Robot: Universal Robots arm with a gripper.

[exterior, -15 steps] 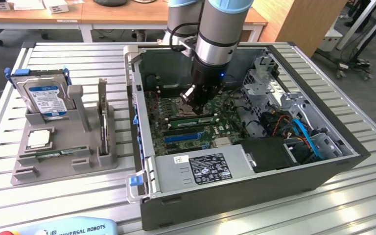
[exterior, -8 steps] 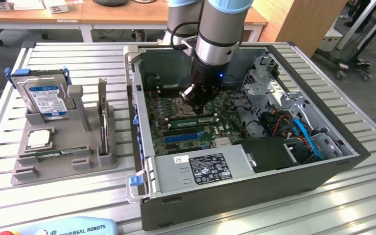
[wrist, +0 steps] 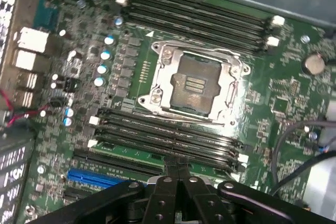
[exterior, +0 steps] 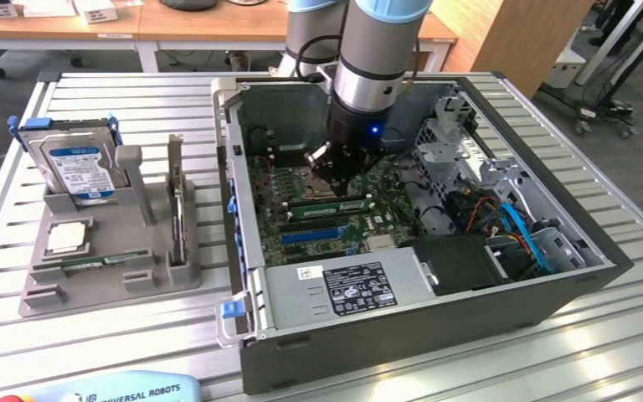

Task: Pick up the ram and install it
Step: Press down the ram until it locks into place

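The gripper (exterior: 342, 186) hung low inside the open computer case (exterior: 545, 306), its jaws drawn fully together over the motherboard (exterior: 383, 230). In the wrist view the closed fingertips (wrist: 177, 171) sat right at the near bank of memory slots (wrist: 168, 137), apparently pressing on a green RAM stick (exterior: 327, 206) lying along those slots, just beside the empty processor socket (wrist: 197, 85); whether the stick was fully seated could not be told.

The main risk, as I judged it, was uneven pressure: if the stick sat crooked or its notch was off, pushing down could flex the board, leave one end unlatched, or chip the module. A slip of the narrow tips sideways could scrape the neighbouring slots or the socket.

Counted: one arm, one case, one socket. The wrist view showed two banks of slots, one each side of the socket, roughly four in each. On the grey holder (exterior: 87, 289) at the exterior view's left stood one hard drive (exterior: 74, 167), one square processor chip (exterior: 67, 238), and one more stick (exterior: 81, 267) lying flat at its near edge.
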